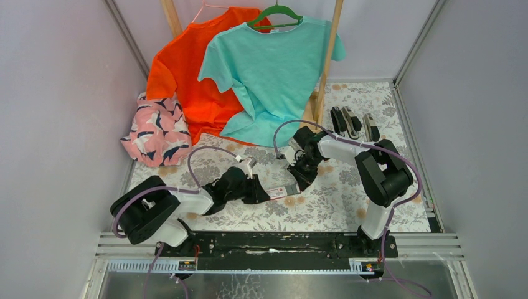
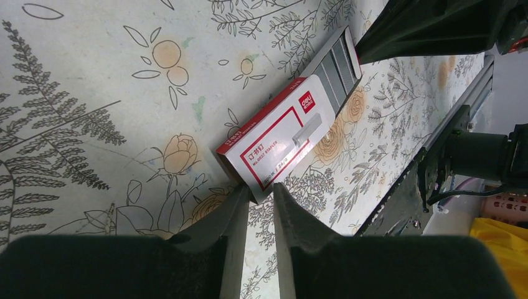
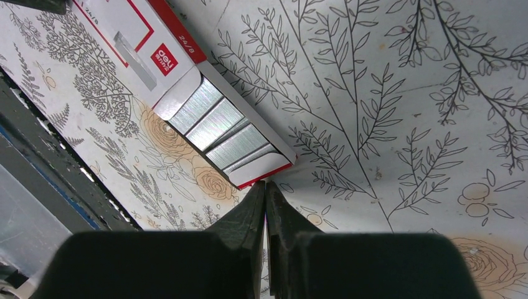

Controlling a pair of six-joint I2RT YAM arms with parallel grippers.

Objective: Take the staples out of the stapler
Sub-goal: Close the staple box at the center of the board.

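Note:
A small white-and-red staple box [image 2: 274, 140] lies on the floral cloth, its inner tray [image 3: 261, 167] slid partly out. Silver staples [image 3: 221, 128] lie side by side in the tray, also in the left wrist view [image 2: 339, 65]. My left gripper [image 2: 257, 193] pinches the closed end of the box sleeve. My right gripper [image 3: 266, 185] is shut on the red-edged end of the tray. In the top view the box [image 1: 283, 191] sits between the left gripper [image 1: 264, 192] and the right gripper [image 1: 297, 185]. Three staplers [image 1: 352, 121] lie at the back right, away from both grippers.
An orange shirt [image 1: 187, 75] and a teal shirt [image 1: 274, 68] hang on a wooden rack at the back. A pink patterned cloth [image 1: 155, 131] lies at the back left. Grey walls enclose the table, and a black rail [image 1: 274, 243] runs along its near edge.

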